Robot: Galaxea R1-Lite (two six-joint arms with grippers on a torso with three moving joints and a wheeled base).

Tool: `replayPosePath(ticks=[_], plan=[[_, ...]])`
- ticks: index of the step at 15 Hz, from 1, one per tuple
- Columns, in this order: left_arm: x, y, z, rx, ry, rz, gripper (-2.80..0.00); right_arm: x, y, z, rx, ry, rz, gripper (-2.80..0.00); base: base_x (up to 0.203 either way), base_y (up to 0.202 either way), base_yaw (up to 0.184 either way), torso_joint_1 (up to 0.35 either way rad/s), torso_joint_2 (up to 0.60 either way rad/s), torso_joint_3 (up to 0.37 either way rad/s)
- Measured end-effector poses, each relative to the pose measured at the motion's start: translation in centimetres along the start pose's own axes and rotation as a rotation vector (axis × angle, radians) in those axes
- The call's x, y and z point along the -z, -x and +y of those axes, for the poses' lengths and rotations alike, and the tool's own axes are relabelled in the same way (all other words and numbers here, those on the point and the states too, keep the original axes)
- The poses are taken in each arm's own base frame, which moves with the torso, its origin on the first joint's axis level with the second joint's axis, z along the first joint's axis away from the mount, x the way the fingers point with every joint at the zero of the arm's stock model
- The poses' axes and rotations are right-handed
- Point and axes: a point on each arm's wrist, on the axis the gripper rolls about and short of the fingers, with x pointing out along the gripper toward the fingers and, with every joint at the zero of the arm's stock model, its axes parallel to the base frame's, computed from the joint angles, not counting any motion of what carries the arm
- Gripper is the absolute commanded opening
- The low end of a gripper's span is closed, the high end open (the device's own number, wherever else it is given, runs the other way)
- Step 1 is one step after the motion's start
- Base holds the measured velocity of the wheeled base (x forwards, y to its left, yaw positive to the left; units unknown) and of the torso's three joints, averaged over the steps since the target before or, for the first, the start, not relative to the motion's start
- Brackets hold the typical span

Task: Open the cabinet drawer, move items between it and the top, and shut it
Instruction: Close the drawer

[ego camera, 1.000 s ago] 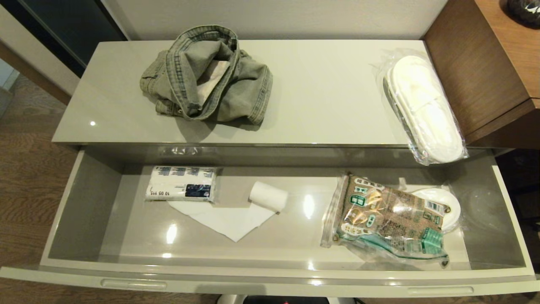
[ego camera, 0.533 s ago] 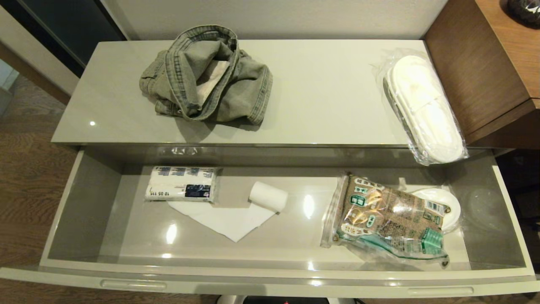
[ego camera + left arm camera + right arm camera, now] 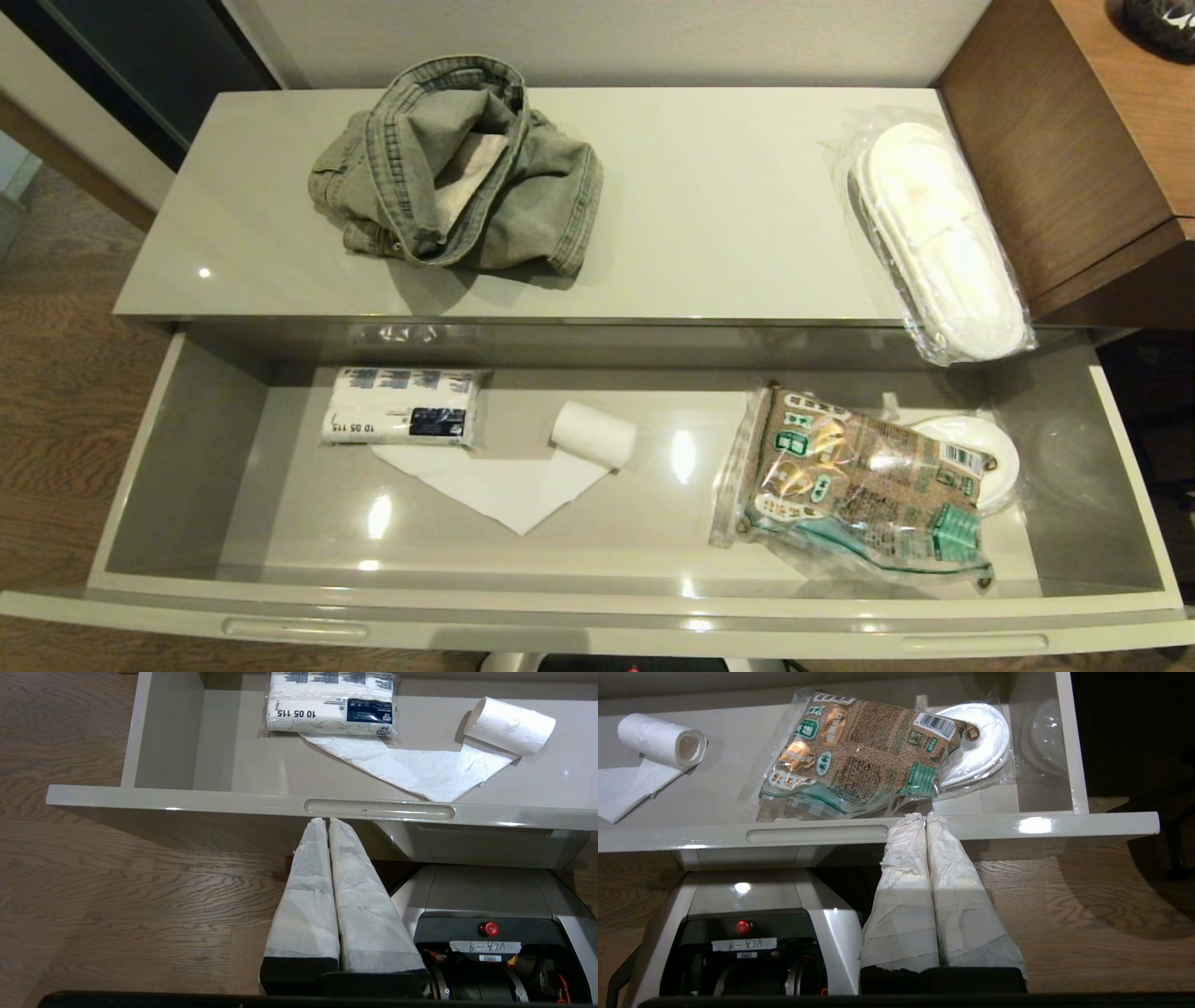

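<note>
The drawer (image 3: 597, 611) of the low beige-grey cabinet stands pulled fully out below the top (image 3: 728, 205). On the top, a crumpled grey-green denim garment (image 3: 467, 168) lies at the left. White slippers in clear wrap (image 3: 934, 238) lie at the right, their near end overhanging the drawer. Neither arm shows in the head view. My left gripper (image 3: 328, 820) is shut and empty, its tips just under the drawer's front panel (image 3: 187, 805) near a recessed grip. My right gripper (image 3: 924, 815) is shut and empty too, tips at the front panel (image 3: 1017, 828).
Inside the drawer lie a white tissue pack (image 3: 401, 418), a partly unrolled paper roll (image 3: 595, 433), and a brown printed food bag (image 3: 859, 476) over a white flat thing in clear wrap (image 3: 980, 448). A taller brown wooden unit (image 3: 1055, 140) borders the right. My base (image 3: 486, 914) sits under the drawer.
</note>
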Motion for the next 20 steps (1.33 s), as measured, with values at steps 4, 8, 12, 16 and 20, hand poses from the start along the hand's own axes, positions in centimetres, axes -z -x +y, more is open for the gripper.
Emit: replayPosePath(ticks=[4,8,12,16,20], plan=[[0.0,0.0,0.0,0.000,0.001,0.000,-2.80,0.0,0.0,0.0,-0.002,0.023,0.011,-2.80,0.000,0.000,0.000,0.000,0.00,0.000],[0.0,0.0,0.0,0.000,0.001,0.000,-2.80,-0.3,0.5,0.0,0.014,-0.004,0.059,-2.80,0.000,0.000,0.000,0.000,0.00,0.000],[0.0,0.0,0.0,0.000,0.001,0.000,-2.80,-9.8,3.8,0.2,0.016,-0.101,-0.108,-2.80,0.000,0.000,0.000,0.000,0.00,0.000],[0.0,0.0,0.0,0.000,0.001,-0.001,-2.80,-20.8,5.3,0.6,-0.011,-0.200,-0.077,-2.80,0.000,0.000,0.000,0.000,0.00,0.000],[0.0,0.0,0.0,0.000,0.001,-0.001,-2.80,-17.1,2.2,0.8,-0.008,-0.242,0.527,-2.80,0.000,0.000,0.000,0.000,0.00,0.000]])
